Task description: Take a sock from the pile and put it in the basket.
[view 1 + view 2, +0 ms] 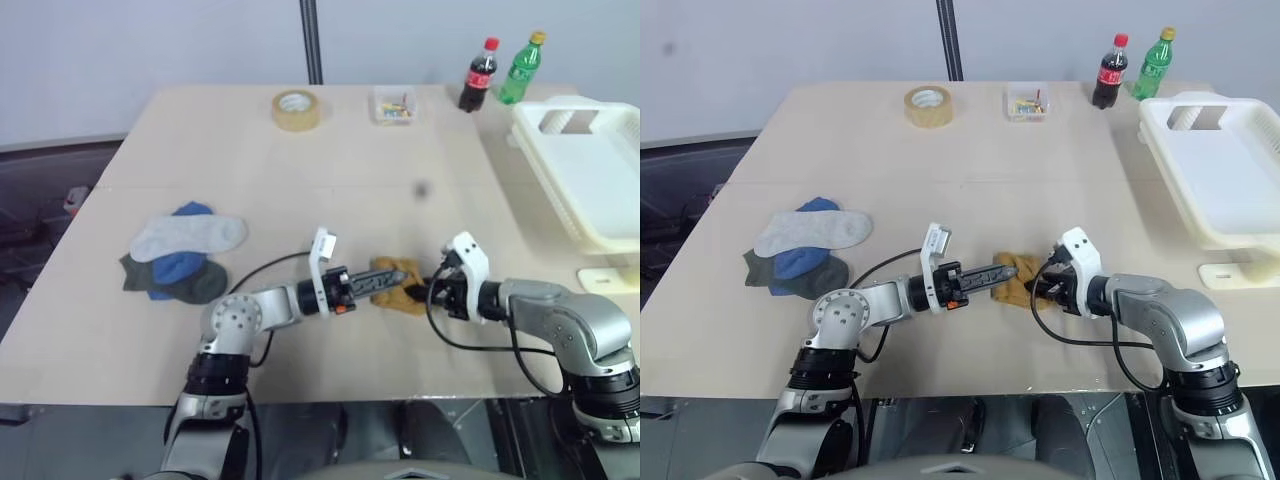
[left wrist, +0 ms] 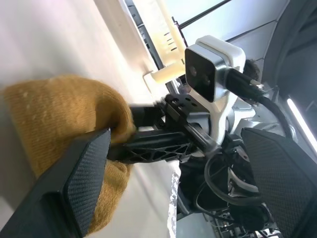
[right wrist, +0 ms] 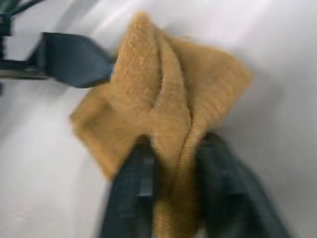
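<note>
A mustard-yellow sock point(image 1: 408, 300) lies bunched on the table, apart from the pile point(image 1: 185, 250) of grey, blue and dark socks at the left. My right gripper point(image 3: 173, 186) is shut on a fold of the sock point(image 3: 168, 84), pinching it between both fingers. My left gripper point(image 1: 385, 279) points toward it from the other side and stands open. One of its fingers point(image 2: 84, 178) rests against the sock point(image 2: 49, 114). The cream-white basket point(image 1: 535, 135) stands at the table's right side, well beyond the right arm.
At the table's far edge are a roll of tape point(image 1: 296, 109), a small clear box point(image 1: 394, 104), a cola bottle point(image 1: 480, 75) and a green bottle point(image 1: 522, 68). A flat cream piece point(image 1: 610, 279) lies near the basket.
</note>
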`<state>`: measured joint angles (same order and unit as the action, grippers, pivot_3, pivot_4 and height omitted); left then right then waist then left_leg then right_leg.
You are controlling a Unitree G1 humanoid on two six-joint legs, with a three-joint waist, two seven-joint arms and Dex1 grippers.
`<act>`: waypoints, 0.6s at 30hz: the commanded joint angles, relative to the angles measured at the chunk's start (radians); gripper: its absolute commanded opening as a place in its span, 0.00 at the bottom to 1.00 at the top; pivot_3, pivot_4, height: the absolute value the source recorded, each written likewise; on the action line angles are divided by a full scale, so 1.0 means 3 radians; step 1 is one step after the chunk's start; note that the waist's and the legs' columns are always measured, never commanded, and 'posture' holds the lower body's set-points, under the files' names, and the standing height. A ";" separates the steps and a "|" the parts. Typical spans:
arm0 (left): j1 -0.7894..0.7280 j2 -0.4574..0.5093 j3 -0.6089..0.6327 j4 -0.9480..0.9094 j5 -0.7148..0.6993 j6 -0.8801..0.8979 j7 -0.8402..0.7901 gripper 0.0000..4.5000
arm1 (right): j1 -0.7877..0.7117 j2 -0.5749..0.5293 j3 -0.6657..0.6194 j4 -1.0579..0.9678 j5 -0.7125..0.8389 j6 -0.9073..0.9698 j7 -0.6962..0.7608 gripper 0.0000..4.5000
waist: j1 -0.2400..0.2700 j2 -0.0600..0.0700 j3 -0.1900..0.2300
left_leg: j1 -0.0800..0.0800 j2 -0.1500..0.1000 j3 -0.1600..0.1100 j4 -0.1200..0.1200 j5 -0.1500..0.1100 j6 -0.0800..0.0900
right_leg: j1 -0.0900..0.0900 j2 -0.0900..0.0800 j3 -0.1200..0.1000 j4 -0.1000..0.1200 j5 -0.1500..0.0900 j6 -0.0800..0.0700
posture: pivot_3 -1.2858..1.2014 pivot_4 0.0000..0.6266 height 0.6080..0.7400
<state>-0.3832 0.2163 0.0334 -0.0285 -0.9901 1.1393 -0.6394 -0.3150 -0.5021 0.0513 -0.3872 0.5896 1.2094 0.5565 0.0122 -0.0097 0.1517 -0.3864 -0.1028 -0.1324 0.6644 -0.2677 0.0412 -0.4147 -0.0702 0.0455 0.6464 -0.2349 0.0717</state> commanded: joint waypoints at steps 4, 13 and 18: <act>0.0026 -0.0002 -0.0070 -0.0165 0.0069 -0.0118 -0.0079 1.00 | 0.0010 0.0017 0.0103 0.0125 0.0061 0.0099 0.0037 0.00 | -0.0006 0.0000 0.0000 | 0.0000 0.0000 0.0000 -0.0001 0.0000 0.0000 | 0.0000 0.0001 0.0000 0.0000 0.0000 0.0000 | 0.52 0.24 0.99; 0.0122 0.0956 -0.0612 -0.0978 0.1101 -0.0955 -0.0380 1.00 | 0.0006 -0.0011 0.0125 0.0170 0.0030 0.0066 0.0007 0.00 | -0.0022 0.0001 0.0000 | 0.0004 0.0002 0.0003 -0.0012 0.0000 -0.0001 | -0.0001 0.0000 0.0003 -0.0001 0.0001 -0.0002 | 0.52 0.24 0.99; 0.0283 0.1326 -0.0801 -0.1161 0.1727 -0.1763 -0.0582 1.00 | -0.0018 0.0003 0.0133 0.0210 0.0017 0.0040 0.0002 0.00 | -0.0020 0.0001 -0.0001 | 0.0010 0.0001 0.0007 -0.0028 0.0000 -0.0001 | 0.0000 -0.0002 0.0007 -0.0013 0.0001 -0.0003 | 0.52 0.24 0.99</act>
<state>-0.3070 0.6015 -0.1942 -0.3384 -0.5203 0.6869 -0.7899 -0.3337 -0.5031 0.0606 -0.3524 0.6025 1.2050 0.5626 0.0062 -0.0095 0.1515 -0.3831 -0.1023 -0.1300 0.6543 -0.2676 0.0409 -0.4148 -0.0707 0.0484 0.6423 -0.2345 0.0707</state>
